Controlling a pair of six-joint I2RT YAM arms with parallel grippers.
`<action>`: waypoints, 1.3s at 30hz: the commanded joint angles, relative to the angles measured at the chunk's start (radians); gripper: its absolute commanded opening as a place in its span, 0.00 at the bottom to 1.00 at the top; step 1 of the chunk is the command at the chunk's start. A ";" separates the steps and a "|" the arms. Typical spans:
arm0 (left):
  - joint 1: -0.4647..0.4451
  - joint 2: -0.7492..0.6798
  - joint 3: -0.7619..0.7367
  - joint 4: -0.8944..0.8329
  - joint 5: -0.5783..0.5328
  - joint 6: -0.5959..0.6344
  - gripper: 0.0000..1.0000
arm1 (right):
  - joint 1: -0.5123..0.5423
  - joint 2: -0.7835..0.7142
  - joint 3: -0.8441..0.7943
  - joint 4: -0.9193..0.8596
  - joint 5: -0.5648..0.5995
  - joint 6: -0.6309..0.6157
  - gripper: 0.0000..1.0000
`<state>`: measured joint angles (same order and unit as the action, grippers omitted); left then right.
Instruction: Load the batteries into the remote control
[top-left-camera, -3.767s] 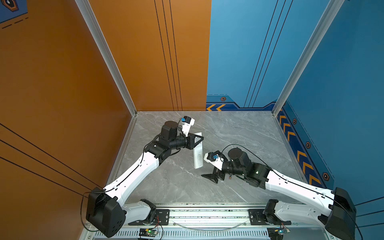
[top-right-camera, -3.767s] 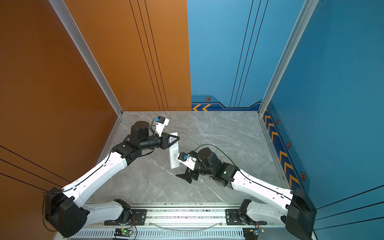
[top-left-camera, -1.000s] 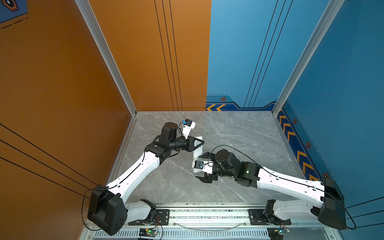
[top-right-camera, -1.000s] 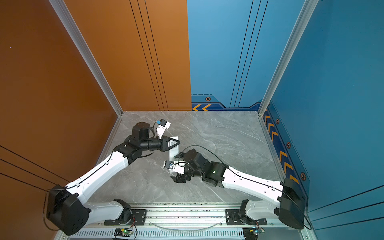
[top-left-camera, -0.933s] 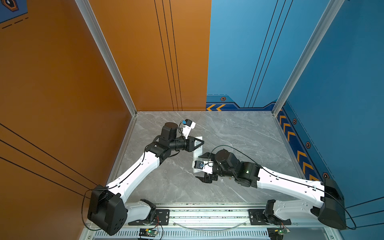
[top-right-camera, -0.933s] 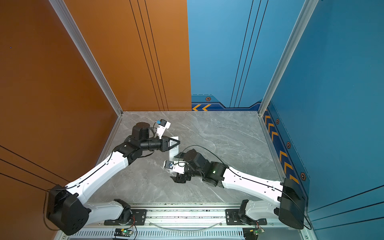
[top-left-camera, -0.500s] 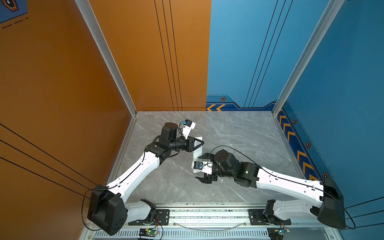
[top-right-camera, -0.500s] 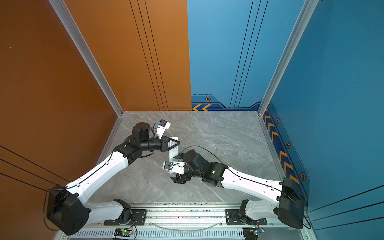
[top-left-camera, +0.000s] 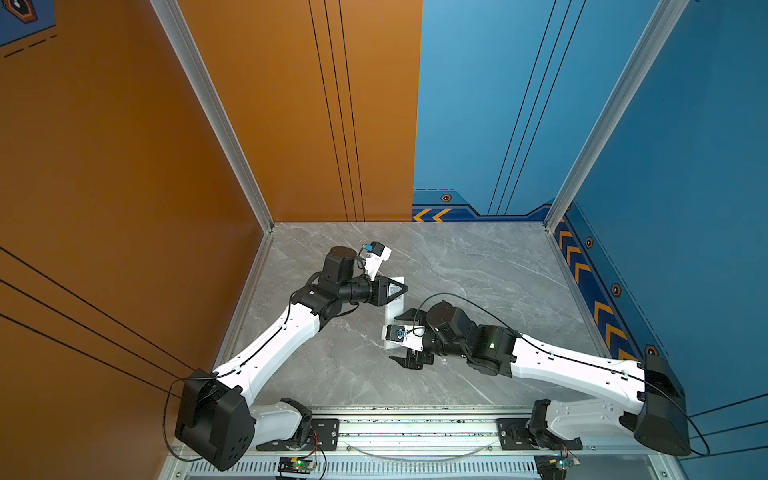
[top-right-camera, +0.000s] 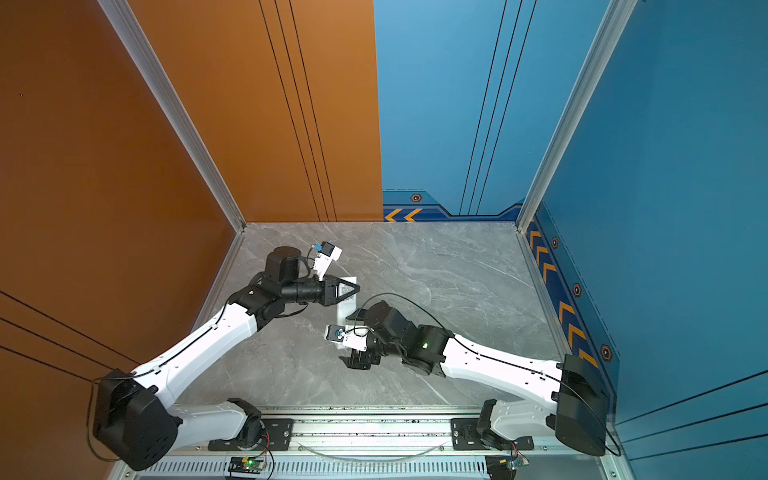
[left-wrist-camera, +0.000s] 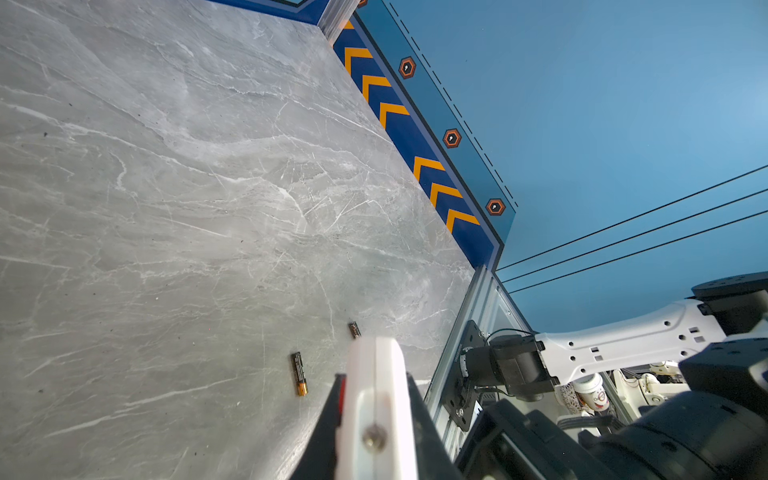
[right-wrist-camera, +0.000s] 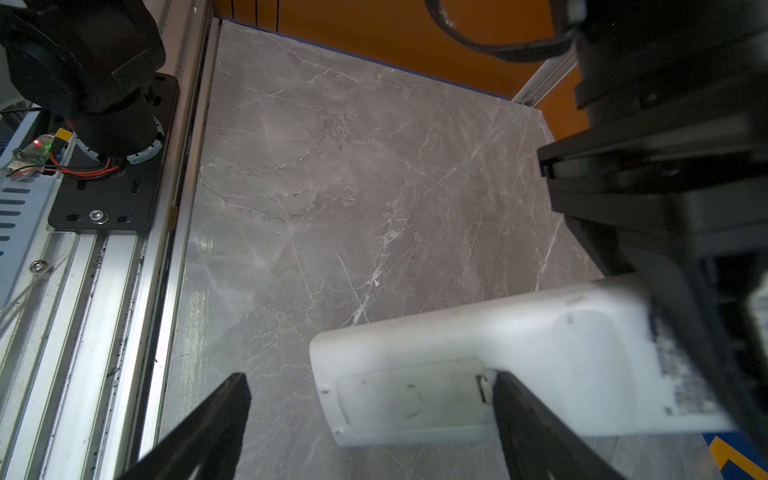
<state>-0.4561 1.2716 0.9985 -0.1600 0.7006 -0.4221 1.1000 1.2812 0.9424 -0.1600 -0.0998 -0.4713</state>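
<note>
Clamping remote control (right-wrist-camera: 540, 345) in L gripper (top-left-camera: 399, 289), I had R gripper (right-wrist-camera: 370, 378) wide at batt cover (right-wrist-camera: 411, 395); next prob: unlatch it.

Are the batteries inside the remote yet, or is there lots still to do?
Not yet. Done: the left pincer grips the remote control. In hand: the open right pincer has one finger by the edge of the battery cover, which looks closed. Left: open the cover, then pick up both batteries, which lie on the table, and put them in.
</note>
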 joint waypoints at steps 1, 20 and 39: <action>-0.004 -0.029 0.015 0.050 0.038 -0.001 0.00 | 0.027 0.033 -0.004 -0.116 -0.057 0.020 0.87; -0.019 -0.025 0.040 -0.019 -0.014 0.061 0.00 | 0.054 0.024 0.017 -0.188 -0.051 0.016 0.83; -0.042 -0.003 0.074 -0.107 -0.062 0.111 0.00 | 0.057 -0.007 0.012 -0.189 -0.055 0.031 0.79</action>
<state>-0.4988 1.2724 1.0233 -0.3126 0.6605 -0.3286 1.1389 1.2842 0.9573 -0.2459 -0.1005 -0.4706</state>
